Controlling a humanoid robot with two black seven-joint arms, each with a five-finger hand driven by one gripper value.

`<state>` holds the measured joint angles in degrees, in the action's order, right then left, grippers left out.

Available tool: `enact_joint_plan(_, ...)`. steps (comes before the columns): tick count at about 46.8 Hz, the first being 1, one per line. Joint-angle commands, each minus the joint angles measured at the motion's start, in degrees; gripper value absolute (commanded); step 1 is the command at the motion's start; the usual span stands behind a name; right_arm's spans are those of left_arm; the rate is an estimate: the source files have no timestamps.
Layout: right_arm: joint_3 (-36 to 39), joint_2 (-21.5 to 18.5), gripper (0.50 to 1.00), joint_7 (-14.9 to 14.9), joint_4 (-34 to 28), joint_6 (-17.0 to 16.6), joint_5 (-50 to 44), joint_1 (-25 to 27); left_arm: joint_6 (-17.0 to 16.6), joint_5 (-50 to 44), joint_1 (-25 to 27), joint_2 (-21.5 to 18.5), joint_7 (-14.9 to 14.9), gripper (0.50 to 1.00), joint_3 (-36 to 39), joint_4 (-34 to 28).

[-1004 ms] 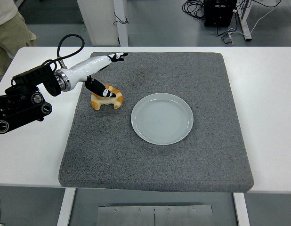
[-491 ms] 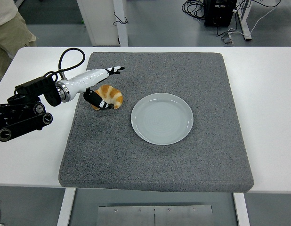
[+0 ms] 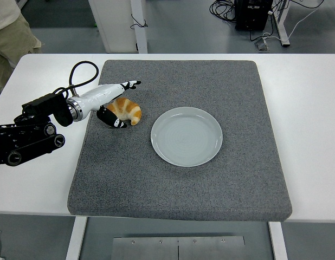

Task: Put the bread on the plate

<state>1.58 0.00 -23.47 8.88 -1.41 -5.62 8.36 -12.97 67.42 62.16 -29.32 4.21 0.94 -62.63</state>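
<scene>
On grey mat [image 3: 211,184], middle: one plate [image 3: 186,136], pale, round, holding nothing. Left of plate, apart from it: one bread [image 3: 126,111], a golden croissant, down on mat near its left edge. Open around bread: left hand [image 3: 114,105], white shell with black fingers [image 3: 110,119] curled under bread's near side and one finger stretched out past its far side toward mat's back-left corner. Bread not gripped, not on plate. Behind hand, toward left edge: black arm [image 3: 27,135] with looped cable [image 3: 81,70], lying over bare white worktop [image 3: 32,179]. Mat square, covering most of worktop, white margins showing left, right and back. Counted: one plate, one bread, one mat, one robot hand in view. At top-left corner, beyond worktop: part of a person [image 3: 10,38] in beige clothing, standing on grey floor. Along top right, on floor: tangle of black cords [image 3: 224,8] beside a dark box [image 3: 254,12] and white table legs. Below front edge of worktop: metal plate [image 3: 178,247] between two white legs.
</scene>
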Motion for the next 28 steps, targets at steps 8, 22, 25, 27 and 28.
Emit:
enact_joint_plan(8, 0.0, 0.0, 1.000, 0.0, 0.0, 0.0, 0.0, 0.0, -1.2, -0.1, -0.1, 2.2, 0.6, 0.968, 0.0, 3.1)
enact_joint_plan(22, 0.0, 0.0, 1.000, 0.0, 0.0, 0.0, 0.0, 0.0, -1.8, -0.2, -0.5, 4.2, 0.7, 0.958, 0.0, 6.0)
enact_joint_plan(25, 0.0, 0.0, 1.000, 0.0, 0.0, 0.0, 0.0, 0.0, -1.8, -0.2, -0.7, 4.4, 0.7, 0.937, 0.0, 6.1)
enact_joint_plan(27, 0.0, 0.0, 1.000, 0.0, 0.0, 0.0, 0.0, 0.0, -1.8, -0.2, -0.7, 4.4, 0.7, 0.912, 0.0, 6.1)
enact_joint_plan(28, 0.0, 0.0, 1.000, 0.0, 0.0, 0.0, 0.0, 0.0, -1.9, -0.2, -0.7, 4.4, 0.7, 0.889, 0.1, 6.1)
